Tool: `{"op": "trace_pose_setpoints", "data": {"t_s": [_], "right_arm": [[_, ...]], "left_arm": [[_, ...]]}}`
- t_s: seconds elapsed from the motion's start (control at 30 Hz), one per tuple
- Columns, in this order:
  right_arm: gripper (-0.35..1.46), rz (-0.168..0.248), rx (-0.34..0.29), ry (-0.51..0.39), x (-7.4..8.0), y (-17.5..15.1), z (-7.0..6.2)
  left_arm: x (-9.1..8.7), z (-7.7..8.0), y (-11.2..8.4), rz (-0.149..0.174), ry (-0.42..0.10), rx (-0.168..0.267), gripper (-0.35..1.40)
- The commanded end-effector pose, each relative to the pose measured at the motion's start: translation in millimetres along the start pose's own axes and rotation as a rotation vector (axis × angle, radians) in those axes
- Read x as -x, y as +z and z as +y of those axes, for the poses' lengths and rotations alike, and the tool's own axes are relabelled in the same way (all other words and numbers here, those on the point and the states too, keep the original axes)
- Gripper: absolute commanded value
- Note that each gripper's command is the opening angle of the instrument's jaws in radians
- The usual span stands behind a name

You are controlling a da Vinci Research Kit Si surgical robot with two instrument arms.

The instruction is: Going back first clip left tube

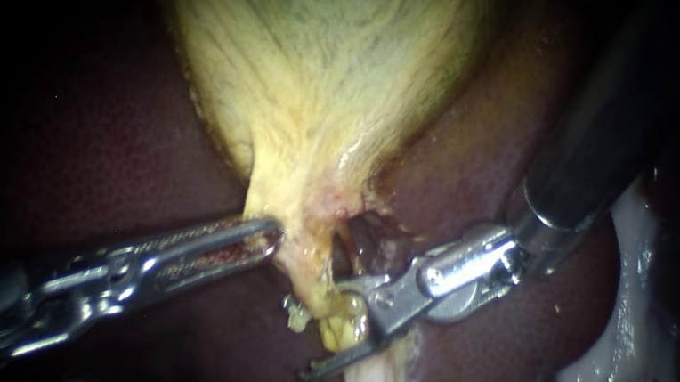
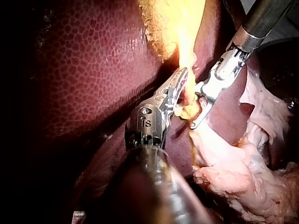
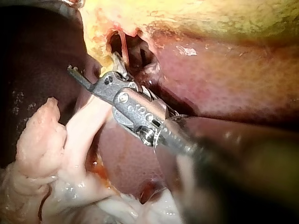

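Nearest: my right instrument [image 1: 299, 337] hand standing apart, straddling left tube [image 1: 307, 270] below gallbladder [image 1: 338, 56] neck. Am risking snagging, tearing tube if dragging back crooked. Farther: my left instrument [image 1: 274, 228] hand clamping gallbladder neck, holding it taut.

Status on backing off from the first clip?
Done: no clip clearly shows on the tube. In hand: the right instrument has open jaws straddling it. The left instrument sits at the gallbladder neck. Left: withdraw the right instrument.
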Motion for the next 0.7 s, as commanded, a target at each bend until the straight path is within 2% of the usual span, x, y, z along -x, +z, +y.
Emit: {"op": "trace_pose_setpoints", "data": {"t_s": [0.03, 0.2, 0.7], "right_arm": [[0.6, -0.001, -0.001, 0.015, 0.2, 0.1, -0.2], [0.59, -0.002, -0.002, 0.029, 0.3, 0.4, -0.9], [0.59, -0.001, -0.002, 0.084, 0.4, 0.3, -1.9]], "left_arm": [[-0.3, 0.1, 0.3, -0.001, 0.002, 0.0, -0.05], [-0.6, 0.7, 1.1, -0.002, 0.004, 0.001, -0.05], [0.3, 2.5, 1.6, -0.004, -0.002, 0.01, -0.05]]}}
